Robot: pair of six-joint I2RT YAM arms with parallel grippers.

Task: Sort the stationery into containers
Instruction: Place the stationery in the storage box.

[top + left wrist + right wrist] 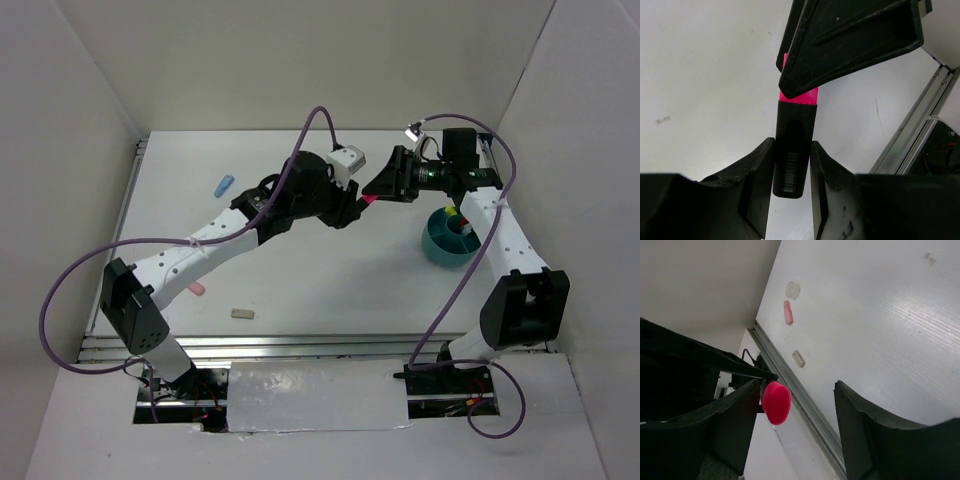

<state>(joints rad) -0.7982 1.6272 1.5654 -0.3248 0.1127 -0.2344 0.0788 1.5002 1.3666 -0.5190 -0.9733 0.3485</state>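
**Highlighter handover in mid-air: where we could lose it**

Nearest us on the white tabletop [330, 285] lie a small tan block eraser [241, 313] and a small pink eraser [197, 290], both well apart from the working arms. Further in, on the right, stands the round teal plastic cup with inner dividers [435, 250], with something yellow and red showing inside.

Beyond it, above the middle of the tabletop, the left gripper [791, 145] is clamped on the barrel of a black plastic highlighter with a pink cap [792, 125]. It holds the highlighter off the surface, cap towards the right gripper [799, 387]. That gripper's jaws stand open around the cap. In its wrist view the cap sits close to one finger, with a clear gap to the other, so we judge nothing is gripped there yet. Farthest back lies a small blue clip [225, 184].

We see three risks:
- The cap is off-centre, so closing could shove the highlighter sideways and twist it in the left grip.
- A hold on the cap alone could let the barrel pivot or pull free.
- If the left gripper lets go too soon, the highlighter drops well short of the cup.
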